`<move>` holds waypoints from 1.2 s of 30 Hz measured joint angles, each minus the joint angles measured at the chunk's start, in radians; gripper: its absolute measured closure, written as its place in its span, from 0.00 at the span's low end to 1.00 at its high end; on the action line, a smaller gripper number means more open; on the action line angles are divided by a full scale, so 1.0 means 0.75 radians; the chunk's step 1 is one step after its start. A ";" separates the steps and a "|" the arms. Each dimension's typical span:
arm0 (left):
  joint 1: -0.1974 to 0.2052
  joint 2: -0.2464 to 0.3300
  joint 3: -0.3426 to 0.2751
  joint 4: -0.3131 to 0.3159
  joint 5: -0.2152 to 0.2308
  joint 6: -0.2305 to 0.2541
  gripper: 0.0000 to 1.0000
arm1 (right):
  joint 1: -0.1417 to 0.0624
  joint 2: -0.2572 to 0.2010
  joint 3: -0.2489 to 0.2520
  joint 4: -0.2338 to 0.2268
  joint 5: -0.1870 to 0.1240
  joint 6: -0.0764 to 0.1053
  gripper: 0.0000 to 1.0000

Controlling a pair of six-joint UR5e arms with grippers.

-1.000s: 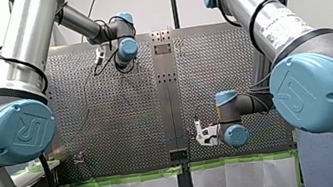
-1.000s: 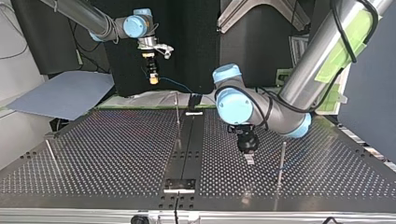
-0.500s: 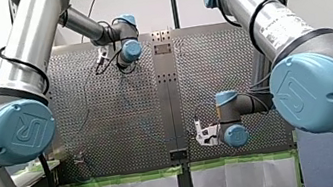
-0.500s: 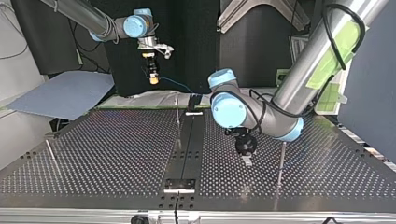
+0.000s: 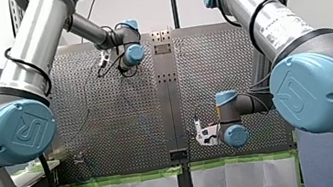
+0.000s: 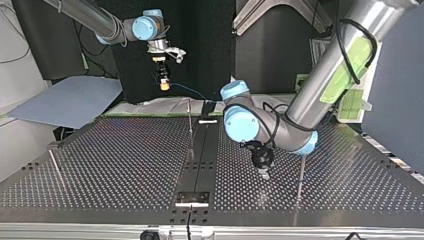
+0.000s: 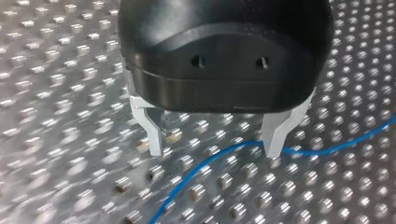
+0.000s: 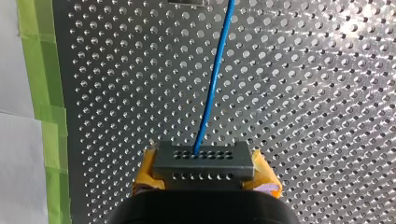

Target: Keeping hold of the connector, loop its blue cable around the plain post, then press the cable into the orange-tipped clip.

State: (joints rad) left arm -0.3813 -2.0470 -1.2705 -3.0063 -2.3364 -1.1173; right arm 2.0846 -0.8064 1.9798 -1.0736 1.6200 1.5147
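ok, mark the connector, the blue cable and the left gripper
connector [image 8: 204, 163]: right wrist view, middle of its grey face.
blue cable [image 8: 213, 84]: right wrist view, run ahead of the connector.
left gripper [image 7: 215, 151]: left wrist view, midway between its fingertips.

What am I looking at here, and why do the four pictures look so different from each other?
These are two robot arms working at a metal table full of small holes. One camera looks from behind the arms, one faces them from across the table, and one rides on each wrist. My right gripper, with yellow pads, is shut on a grey connector and holds it up above the table's far edge. A blue cable runs out of the connector. My left gripper, black with metal fingers, is open and low over the table, and the cable passes right by its fingertips. Thin posts stand on the table.
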 joint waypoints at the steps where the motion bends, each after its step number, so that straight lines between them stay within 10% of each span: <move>1: -0.002 -0.014 0.000 -0.001 0.000 0.002 0.00 | 0.000 0.000 0.000 0.000 0.000 0.000 1.00; 36: -0.021 -0.090 -0.119 0.035 -0.123 0.129 0.00 | 0.000 0.000 0.000 0.005 0.000 0.000 1.00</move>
State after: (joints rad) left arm -0.3974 -2.1143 -1.3601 -2.9804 -2.4285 -1.0207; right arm 2.0850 -0.8063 1.9799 -1.0696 1.6201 1.5149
